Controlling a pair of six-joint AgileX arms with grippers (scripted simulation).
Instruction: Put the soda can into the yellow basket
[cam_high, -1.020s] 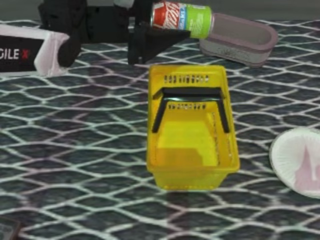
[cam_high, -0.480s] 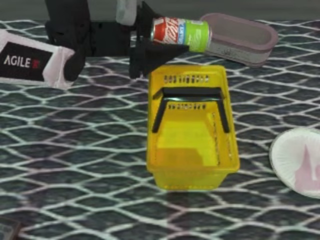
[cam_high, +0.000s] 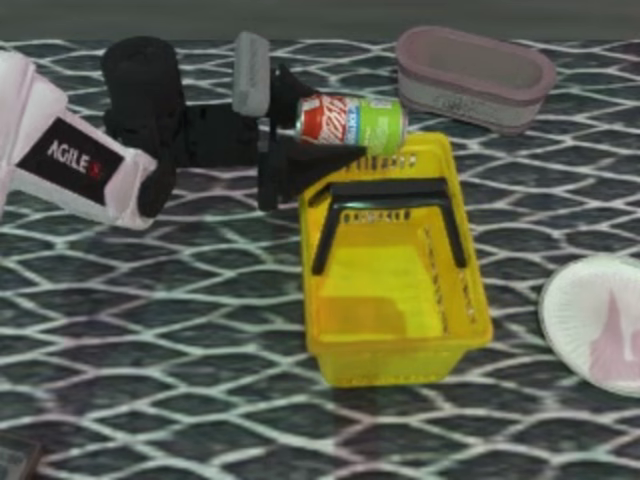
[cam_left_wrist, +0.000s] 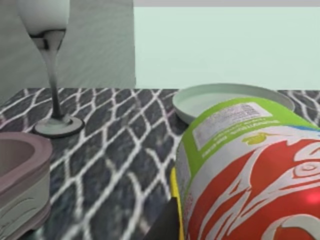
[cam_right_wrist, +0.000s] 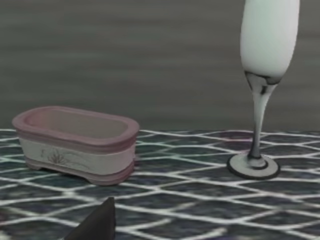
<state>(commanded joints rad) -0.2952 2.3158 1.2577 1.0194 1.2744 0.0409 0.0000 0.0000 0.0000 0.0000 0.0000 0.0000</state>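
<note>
The left pincer (cam_high: 300, 135) is clamped on the soda can (cam_high: 350, 121), which lies on its side between the fingers, green end pointing away from the arm. The can hangs over the far rim of the yellow basket (cam_high: 455, 270), held in the air between the pincer tips.

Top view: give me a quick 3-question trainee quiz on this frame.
1. True or false: the can lies inside the basket.
2. What holds the can? A. left gripper B. right gripper C. nothing
3. Fill in: the tub stands beyond the basket's ____ end.

Key: 1. False; held on its side over the basket's far rim. 2. A. 3. Far.
</note>
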